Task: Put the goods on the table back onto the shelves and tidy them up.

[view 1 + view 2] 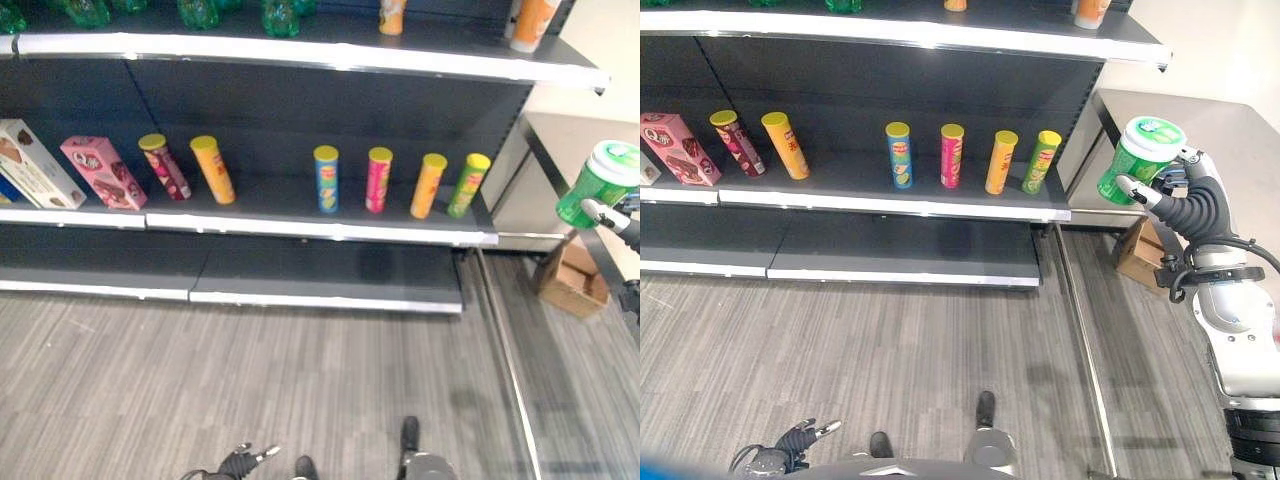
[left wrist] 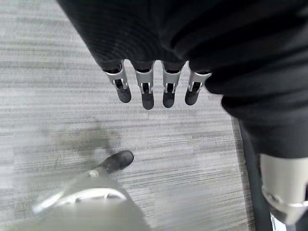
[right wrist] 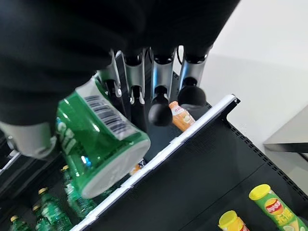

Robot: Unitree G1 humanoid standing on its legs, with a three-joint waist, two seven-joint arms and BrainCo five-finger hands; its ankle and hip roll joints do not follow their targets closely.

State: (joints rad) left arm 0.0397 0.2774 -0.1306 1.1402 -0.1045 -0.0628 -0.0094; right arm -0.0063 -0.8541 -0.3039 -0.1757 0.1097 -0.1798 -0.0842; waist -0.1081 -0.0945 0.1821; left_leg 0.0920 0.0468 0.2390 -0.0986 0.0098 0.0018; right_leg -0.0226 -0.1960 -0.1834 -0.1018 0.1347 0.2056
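Right hand (image 1: 1180, 205): raised beside the shelving's right end, in front of the bench (image 1: 1200, 125), fingers (image 3: 161, 98) and thumb curled round a green tub (image 1: 1138, 158) with a white lid, held tilted.

Left hand (image 1: 800, 437): low, over the grey floor (image 1: 250, 380), fingers (image 2: 144, 89) straight and holding nothing.

Middle shelf (image 1: 300, 225): six yellow-lidded crisp tubes (image 1: 326, 178), a pink box (image 1: 102, 172), a white box (image 1: 35, 165).

Top shelf (image 1: 330, 52): green bottles (image 1: 279, 16), orange bottles (image 1: 533, 22).

Floor by the bench: a cardboard box (image 1: 572, 278).
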